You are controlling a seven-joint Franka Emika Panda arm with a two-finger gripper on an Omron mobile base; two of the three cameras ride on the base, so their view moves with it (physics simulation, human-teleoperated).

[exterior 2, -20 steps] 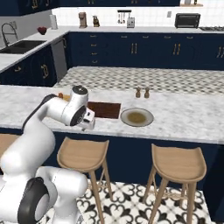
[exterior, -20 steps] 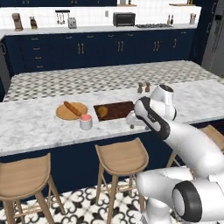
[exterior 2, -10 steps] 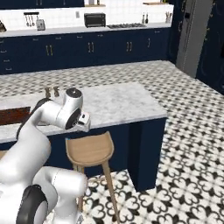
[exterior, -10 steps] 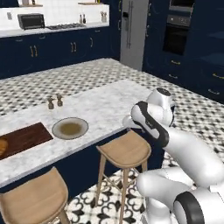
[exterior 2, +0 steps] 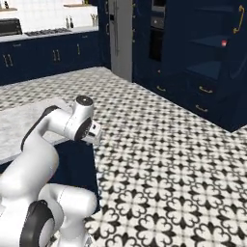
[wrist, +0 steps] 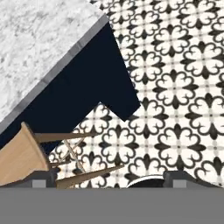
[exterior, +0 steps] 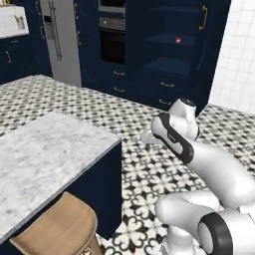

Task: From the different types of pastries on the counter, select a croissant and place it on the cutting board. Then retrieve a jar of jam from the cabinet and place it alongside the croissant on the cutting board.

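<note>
A tiny red jar of jam (exterior: 178, 40) (exterior 2: 224, 43) stands on an inner shelf of the open navy cabinet (exterior: 169, 64) (exterior 2: 212, 72), below its curved brass handle (exterior: 203, 17). My gripper (wrist: 111, 177) is open with nothing between its fingers. It hangs low beside the corner of the marble counter (exterior: 45, 159) (wrist: 39, 39), far from the cabinet, and looks down at the floor. The croissant, the other pastries and the cutting board are out of view.
A wooden stool (exterior: 60, 229) (wrist: 19, 159) stands under the counter's edge. A steel fridge (exterior: 60, 40) and a wall oven (exterior: 113, 42) stand left of the cabinet. Patterned tile floor (exterior 2: 169, 159) stretches between the counter and the cabinet.
The base has turned and driven, so the whole picture has shifted: the board and plate on the counter have left the views, and the fridge, oven and open cabinet have come in.
</note>
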